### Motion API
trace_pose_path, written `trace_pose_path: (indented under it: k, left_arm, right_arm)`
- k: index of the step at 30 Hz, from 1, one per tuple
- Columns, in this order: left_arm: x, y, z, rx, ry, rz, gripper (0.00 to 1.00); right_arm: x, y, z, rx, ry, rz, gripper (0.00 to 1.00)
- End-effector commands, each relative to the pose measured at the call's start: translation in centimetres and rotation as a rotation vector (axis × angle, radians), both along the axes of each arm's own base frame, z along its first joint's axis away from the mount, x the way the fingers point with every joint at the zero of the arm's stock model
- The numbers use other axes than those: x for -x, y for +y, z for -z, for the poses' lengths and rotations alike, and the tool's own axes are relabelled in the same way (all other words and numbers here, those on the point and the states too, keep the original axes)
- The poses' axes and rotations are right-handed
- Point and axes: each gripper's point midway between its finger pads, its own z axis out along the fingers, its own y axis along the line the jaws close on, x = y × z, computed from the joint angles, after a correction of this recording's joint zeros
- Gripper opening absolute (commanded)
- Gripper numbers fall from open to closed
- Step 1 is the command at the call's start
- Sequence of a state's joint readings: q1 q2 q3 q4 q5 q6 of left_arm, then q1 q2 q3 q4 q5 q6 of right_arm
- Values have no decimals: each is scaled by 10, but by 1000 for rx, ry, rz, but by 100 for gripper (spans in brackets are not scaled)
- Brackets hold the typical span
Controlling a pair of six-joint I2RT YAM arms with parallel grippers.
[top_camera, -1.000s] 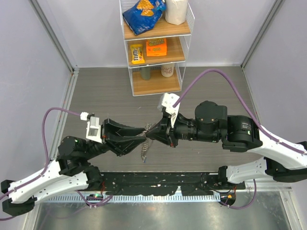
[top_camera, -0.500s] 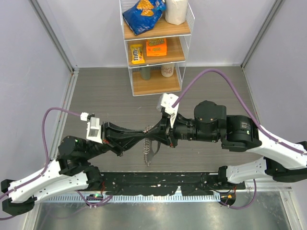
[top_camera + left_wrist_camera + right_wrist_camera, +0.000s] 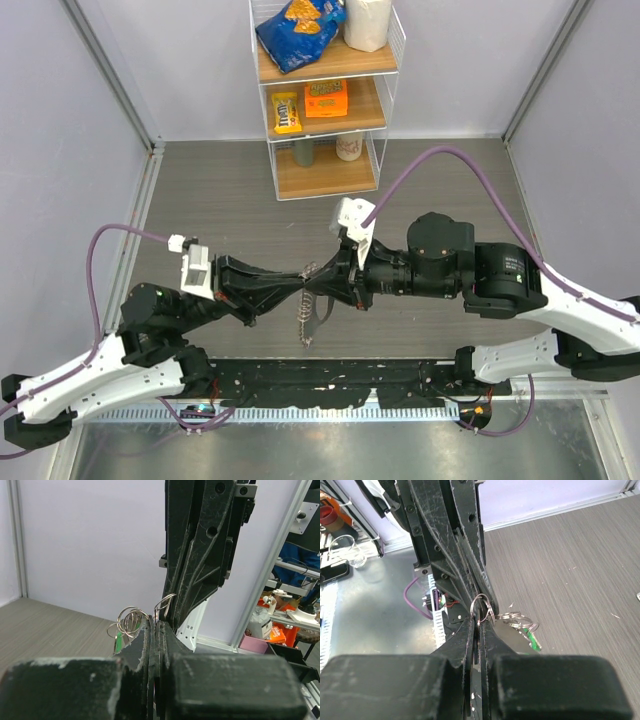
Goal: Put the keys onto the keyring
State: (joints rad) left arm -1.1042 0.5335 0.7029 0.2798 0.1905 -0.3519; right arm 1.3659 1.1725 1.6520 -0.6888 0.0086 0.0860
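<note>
My two grippers meet tip to tip above the table's near middle. The left gripper [image 3: 299,279] [image 3: 154,624] is shut on a small wire loop of the keyring [image 3: 165,603] that pokes out past its tips. Shut as well, the right gripper [image 3: 314,281] [image 3: 481,623] pinches a thin wire ring [image 3: 482,608] of the keyring. The rest of the keyring [image 3: 305,322] [image 3: 516,616] [image 3: 131,619] dangles below as a silvery chain of rings. A green-headed key [image 3: 534,641] [image 3: 118,643] hangs on it.
A wooden shelf rack [image 3: 325,172] with snack packets and cups stands at the back centre. Grey walls close in both sides. A black rail [image 3: 330,380] runs along the near table edge, below the grippers.
The left gripper's jaws have closed at the right gripper's tips. The dangling chain has swung a little. The right gripper stayed shut and barely moved.
</note>
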Motion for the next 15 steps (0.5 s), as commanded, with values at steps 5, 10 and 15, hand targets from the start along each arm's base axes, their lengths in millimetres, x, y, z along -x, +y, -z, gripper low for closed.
trace_pose_path:
  k: [5,10,15]
  left_arm:
    - [1,16,-22,69,-69,-44,0]
    - [5,16,-23,76,-85,-29,0]
    - [9,20,-27,110,-100,-15,0]
  right_arm:
    - [15,-13,-12,-97,23,-46,5]
    - [17,-19,-10,-112,36,-47,5]
    - [18,-15,1,-102,53,-50,5]
